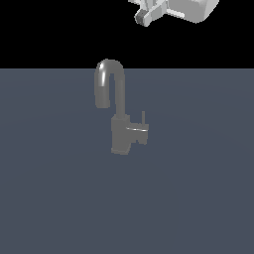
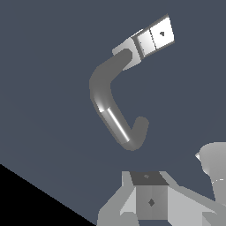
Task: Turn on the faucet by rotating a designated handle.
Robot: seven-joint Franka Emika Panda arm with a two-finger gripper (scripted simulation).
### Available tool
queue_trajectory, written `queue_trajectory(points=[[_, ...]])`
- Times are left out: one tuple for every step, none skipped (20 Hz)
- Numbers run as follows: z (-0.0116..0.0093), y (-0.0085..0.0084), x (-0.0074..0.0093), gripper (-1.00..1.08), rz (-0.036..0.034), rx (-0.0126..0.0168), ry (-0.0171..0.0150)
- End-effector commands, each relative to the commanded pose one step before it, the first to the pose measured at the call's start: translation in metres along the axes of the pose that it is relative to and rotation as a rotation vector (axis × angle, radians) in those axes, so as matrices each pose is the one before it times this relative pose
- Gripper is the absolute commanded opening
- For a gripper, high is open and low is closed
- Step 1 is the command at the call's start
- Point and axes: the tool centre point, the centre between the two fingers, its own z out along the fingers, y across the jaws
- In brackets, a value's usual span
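Well, in the exterior view the faucet [image 1: 118, 111] stands upright on the flat grey-blue floor [image 1: 198, 198], a bit above the middle of the picture; its tall spout bends over like a hook toward the exterior view's left; the handle [image 1: 138, 134] is a short grey block sticking out of the body toward the exterior view's right, with a thin pin standing up at its end. The gripper [image 1: 144, 18] is way up at the top edge, high over the faucet and well apart from it (only a piece of it shows); I cannot tell if it is open or closed.

In the wrist view the faucet [image 2: 115, 103] is seen from above; the curved spout fills the middle; the handle [image 2: 155, 37] sticks out at the far end as a light block. The gripper's [image 2: 150, 201] grey body sits near the camera, touching nothing.
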Motion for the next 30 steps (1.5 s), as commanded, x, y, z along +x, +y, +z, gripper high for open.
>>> queue_trajectory(points=[[0.00246,0.00005,0.0187,-1.0,0.05181,0.05475,-0.03973],[0.00101,-0.00001,0.00752,-1.0,0.02104,0.02208,-0.01627],[0.00103,-0.00001,0.00761,-1.0,0.02131,0.02238,-0.0165],[0.00103,-0.00001,0.00765,-1.0,0.02146,0.02255,-0.01664],[0.00103,0.0,0.00766,-1.0,0.02148,0.02258,-0.01668],[0.00104,0.0,0.00766,-1.0,0.02153,0.02263,-0.01674],[0.00104,0.0,0.00767,-1.0,0.02159,0.02269,-0.0168],[0.00105,0.0,0.00769,-1.0,0.02167,0.02276,-0.01687],[0.00106,0.0,0.0077,-1.0,0.02176,0.02284,-0.01695],[0.00107,0.00001,0.00773,-1.0,0.02187,0.02293,-0.01703],[0.00108,0.00001,0.00776,-1.0,0.02198,0.02303,-0.01712],[0.0011,0.00001,0.00778,-1.0,0.02209,0.02313,-0.0172],[0.00111,0.00002,0.00781,-1.0,0.02222,0.02324,-0.01729],[0.00113,0.00002,0.00784,-1.0,0.02235,0.02334,-0.01738],[0.00115,0.00002,0.00787,-1.0,0.02248,0.02344,-0.01747],[0.00117,0.00003,0.0079,-1.0,0.02261,0.02354,-0.01755],[0.00119,0.00003,0.00794,-1.0,0.02274,0.02365,-0.01764],[0.00122,0.00004,0.00796,-1.0,0.02285,0.02373,-0.0177],[0.00124,0.00005,0.00799,-1.0,0.02296,0.02382,-0.01778],[0.00127,0.00005,0.00802,-1.0,0.02307,0.02389,-0.01784],[0.0013,0.00006,0.00804,-1.0,0.02316,0.02395,-0.01789],[0.00133,0.00007,0.00806,-1.0,0.02324,0.024,-0.01794],[0.00133,0.00008,0.0079,-1.0,0.0228,0.02351,-0.01759],[0.00129,0.00008,0.0075,-1.0,0.02167,0.02232,-0.01671],[0.00125,0.00008,0.00709,-1.0,0.02051,0.02109,-0.0158],[0.0012,0.00008,0.00669,-1.0,0.01934,0.01987,-0.0149],[0.00116,0.00008,0.00627,-1.0,0.01815,0.01862,-0.01398],[0.00111,0.00008,0.00586,-1.0,0.01695,0.01739,-0.01308],[0.00107,0.00008,0.00544,-1.0,0.01575,0.01613,-0.01216],[0.00101,0.00008,0.00503,-1.0,0.01456,0.01491,-0.01126]])
